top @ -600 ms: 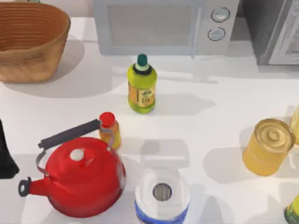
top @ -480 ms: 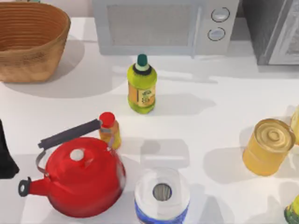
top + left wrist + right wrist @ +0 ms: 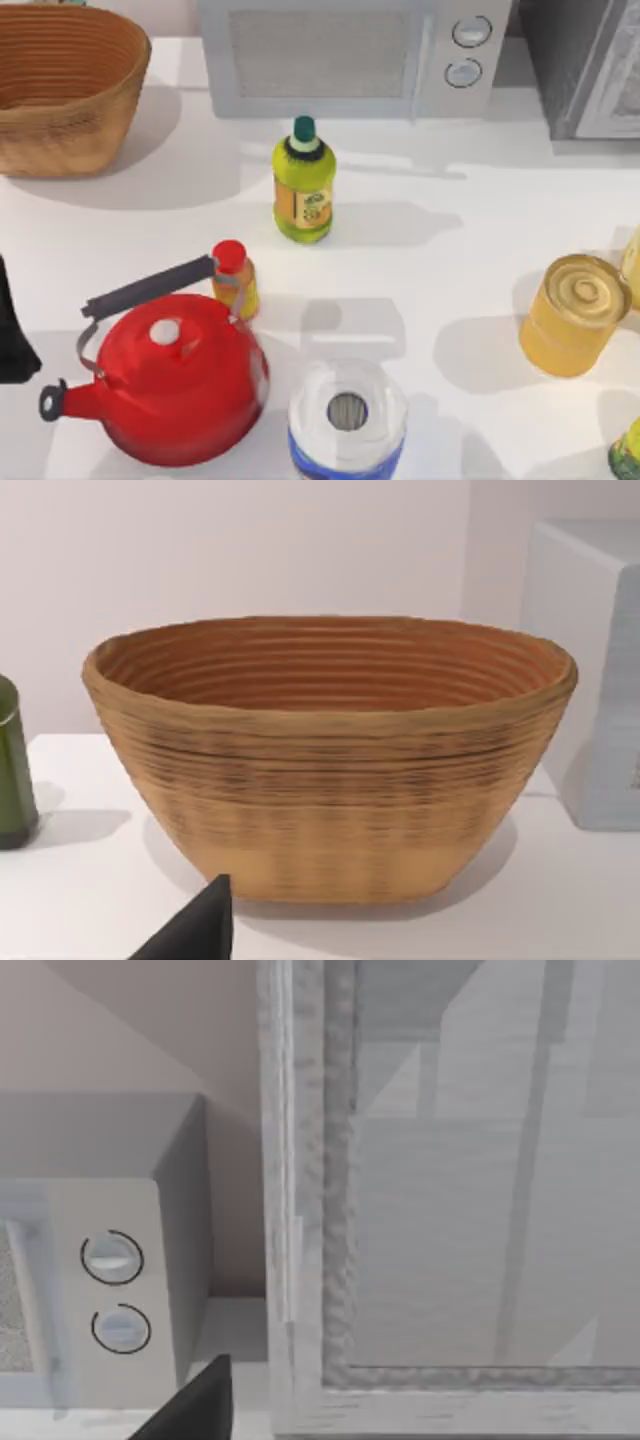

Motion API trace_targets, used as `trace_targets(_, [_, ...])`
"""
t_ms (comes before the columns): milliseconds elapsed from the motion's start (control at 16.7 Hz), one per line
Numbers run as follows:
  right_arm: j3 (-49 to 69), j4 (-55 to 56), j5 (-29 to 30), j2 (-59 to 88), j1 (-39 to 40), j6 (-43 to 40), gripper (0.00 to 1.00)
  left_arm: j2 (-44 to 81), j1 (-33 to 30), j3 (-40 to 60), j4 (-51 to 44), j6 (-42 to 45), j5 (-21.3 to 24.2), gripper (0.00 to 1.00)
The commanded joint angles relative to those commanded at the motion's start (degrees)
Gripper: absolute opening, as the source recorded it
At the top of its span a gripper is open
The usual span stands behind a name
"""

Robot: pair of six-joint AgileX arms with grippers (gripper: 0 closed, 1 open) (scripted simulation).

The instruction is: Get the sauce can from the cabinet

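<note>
Facing the cabinet [image 3: 450, 1210] with the right wrist camera: pale framed door panel looks closed, microwave [image 3: 90, 1280] just beside it. In the top view the cabinet [image 3: 585, 70] sits at the worktop's far right corner.

Sauce can isn't on show; my guess is it's behind that door. The can out on the worktop [image 3: 450, 250] is the plain yellow can [image 3: 575, 315], not the target.

Progress: nothing done as far as I can judge. Door to open, can to grab and bring out.

Claws: a dark tip of the right claw [image 3: 195, 1405] pokes into its wrist view, open or closed I can't tell. Same for the left claw [image 3: 195, 930], parked at the left edge facing the wicker basket [image 3: 330, 760].
</note>
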State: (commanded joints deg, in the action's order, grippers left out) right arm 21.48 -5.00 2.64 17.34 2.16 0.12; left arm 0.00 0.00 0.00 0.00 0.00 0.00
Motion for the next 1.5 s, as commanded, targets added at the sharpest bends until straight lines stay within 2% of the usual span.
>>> trace_targets(540, [48.9, -11.4, 5.1, 35.8, 4.9, 0.2, 1.0, 0.0, 0.0, 0.0, 0.0, 0.0, 0.0, 1.0])
trace_targets(840, [69.5, -16.6, 7.5, 51.5, 7.3, 0.6, 1.0, 0.0, 0.0, 0.0, 0.0, 0.0, 0.0, 1.0])
trace_targets(1080, [77.6, -18.7, 8.5, 58.1, 8.3, 0.8, 1.0, 0.0, 0.0, 0.0, 0.0, 0.0, 0.0, 1.0])
trace_targets(1500, [78.3, -18.7, 8.8, 58.6, 8.3, 0.8, 1.0, 0.0, 0.0, 0.0, 0.0, 0.0, 0.0, 1.0])
